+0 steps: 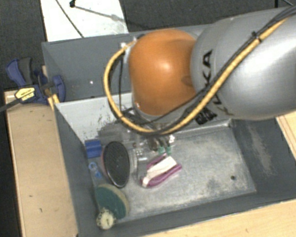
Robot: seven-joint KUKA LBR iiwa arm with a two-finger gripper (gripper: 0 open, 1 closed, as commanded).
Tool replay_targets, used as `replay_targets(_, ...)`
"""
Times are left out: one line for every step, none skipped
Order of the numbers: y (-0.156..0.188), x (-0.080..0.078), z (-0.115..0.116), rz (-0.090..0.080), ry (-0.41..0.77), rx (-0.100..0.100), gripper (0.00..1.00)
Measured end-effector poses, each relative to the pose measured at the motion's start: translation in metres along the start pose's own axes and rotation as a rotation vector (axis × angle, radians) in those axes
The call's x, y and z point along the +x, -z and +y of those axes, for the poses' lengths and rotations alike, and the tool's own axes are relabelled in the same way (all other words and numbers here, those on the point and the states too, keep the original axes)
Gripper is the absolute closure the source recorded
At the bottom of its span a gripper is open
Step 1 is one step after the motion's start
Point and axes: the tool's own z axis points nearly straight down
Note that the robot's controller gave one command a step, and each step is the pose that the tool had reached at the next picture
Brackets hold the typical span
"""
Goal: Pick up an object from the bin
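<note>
- The bin's front wall [209, 214] is nearest. Against it in the left corner lies a dark green disc [111, 201] with a small cream knob [105, 220] at its near end, close to both walls, so a grasp there would probably be cramped.
- Next in, on the floor left of centre, lies a white and purple piece [160, 171], long and flat, slanting up to the right. It is probably the likeliest pick, with bare floor in front and to its right.
- Just left of it a black oval thing [116, 163] stands close by with a narrow gap between. Further back, by the left wall, sits a small blue block [92, 148].
- The gripper [154, 149] hangs just behind and over the white and purple piece. I cannot tell whether it is spread or closed, or whether it touches the piece.
- Above it the orange cover [160, 71] and a yellow cable loop [111, 93] hide the back floor.
- The right half of the floor is bare, leaving room to lift and draw away rightward.
</note>
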Motion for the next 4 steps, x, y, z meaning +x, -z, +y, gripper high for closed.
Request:
replay_targets(0.038,-0.012,-0.036,-0.005,0.469,0.002,0.0)
replay_targets(-0.046,0.03,-0.055,0.01,0.383,0.002,0.0)
replay_targets(-0.107,-0.006,-0.115,0.005,0.43,0.004,0.0)
replay_targets(-0.16,-0.026,-0.109,0.004,0.714,0.0,0.0)
